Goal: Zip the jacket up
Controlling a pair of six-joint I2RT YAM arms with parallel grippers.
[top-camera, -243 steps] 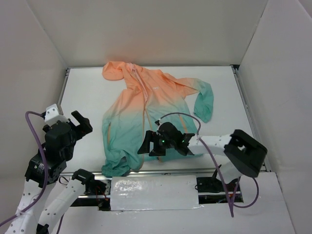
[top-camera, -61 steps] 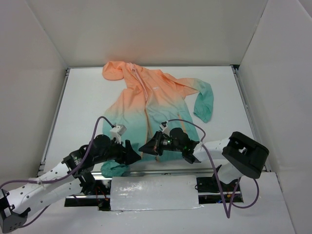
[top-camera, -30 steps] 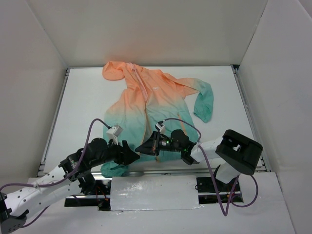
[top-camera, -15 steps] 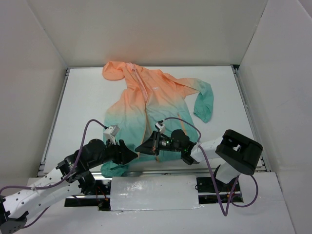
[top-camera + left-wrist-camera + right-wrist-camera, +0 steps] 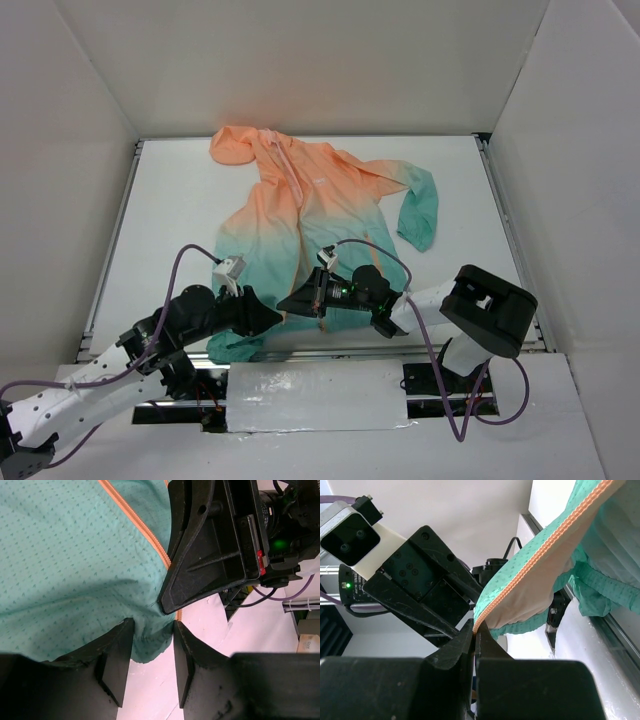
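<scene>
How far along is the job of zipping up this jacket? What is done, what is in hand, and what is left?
Done: the right gripper is shut on the orange zipper edge at the teal hem of the jacket. In hand: the left gripper stands open with hem fabric between its jaws, not yet pinched. Left: joining the zipper's two sides at the bottom and pulling it closed.

A: White links, black joint housings on the left arm (image 5: 90,385) and the right arm (image 5: 425,298)!
B: And purple cables (image 5: 179,268) looping off both. There's a green light (image 5: 280,544) glowing on the right wrist, small red tab (image 5: 259,562) beside it.
A: Now the left gripper (image 5: 152,626): matte black, wedge-shaped fingers (image 5: 117,655).
</scene>
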